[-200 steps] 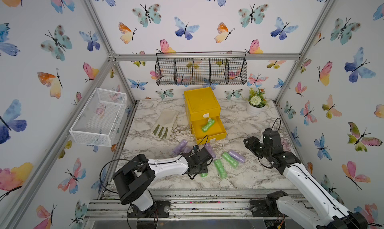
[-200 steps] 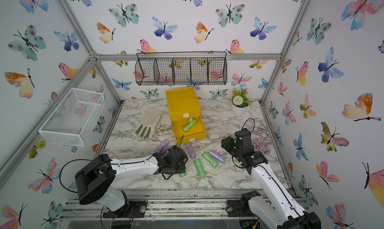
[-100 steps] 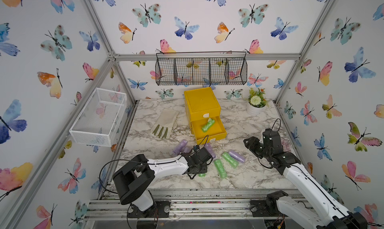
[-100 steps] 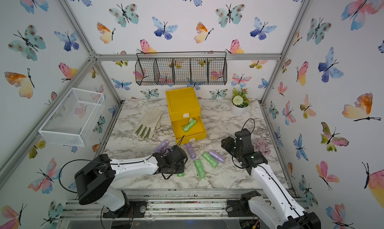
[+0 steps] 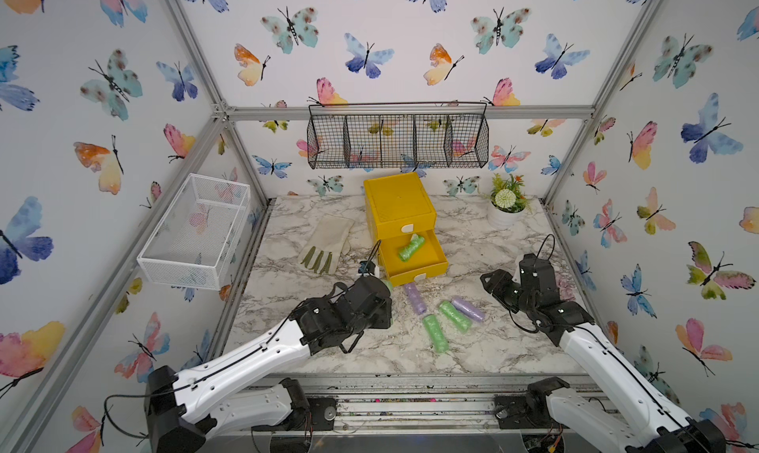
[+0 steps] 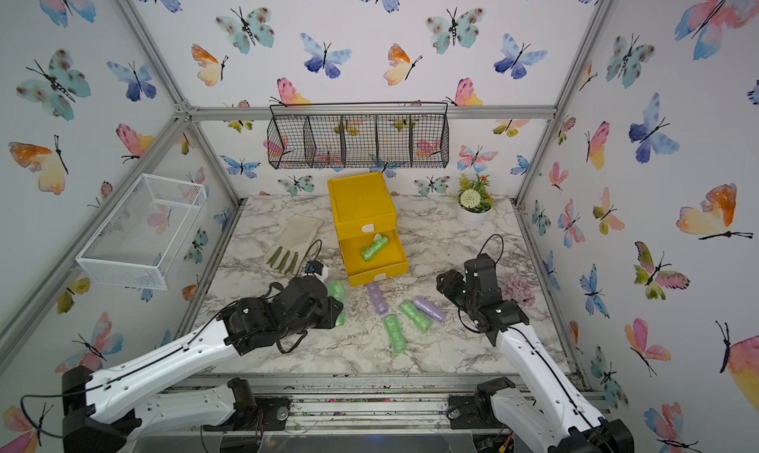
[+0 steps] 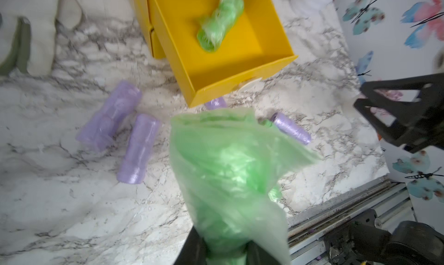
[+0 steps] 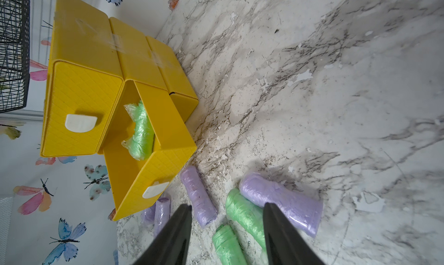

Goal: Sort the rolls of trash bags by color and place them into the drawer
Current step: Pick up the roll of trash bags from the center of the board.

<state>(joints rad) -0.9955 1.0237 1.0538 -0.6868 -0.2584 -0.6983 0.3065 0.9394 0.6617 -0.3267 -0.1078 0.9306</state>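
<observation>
Most of the scene rests on a glossy marble-patterned tabletop (image 5: pixel 493 348), white with grey veins. Two baskets hang on the walls. A long black wire basket (image 5: pixel 397 139), split into compartments, is on the back wall, and a boxy white mesh basket (image 5: pixel 197 233) is on the left wall.

At the back centre stands the yellow drawer chest (image 5: pixel 398 204), a hard plastic cube with quilted drawer fronts and white tab handles. Its middle drawer (image 5: pixel 429 260) stands pulled out and holds one crinkly green roll (image 5: pixel 410 248) lying slantwise. Beside the chest a pale glove (image 5: pixel 328 241) with olive fingertips lies flat, and a small potted plant (image 5: pixel 507 208) in a white pot sits in the back right corner.

The left gripper (image 7: pixel 225 249) is clamped on a second green roll (image 7: pixel 228 175), whose loose film flares outward, near the front of the open drawer. The right gripper (image 8: pixel 227 218) hangs with its jaws apart and empty above the loose rolls.

On the tabletop in front of the drawer lie two green rolls (image 5: pixel 435 332) and four shiny purple rolls (image 7: pixel 139 148), all short cylinders.
</observation>
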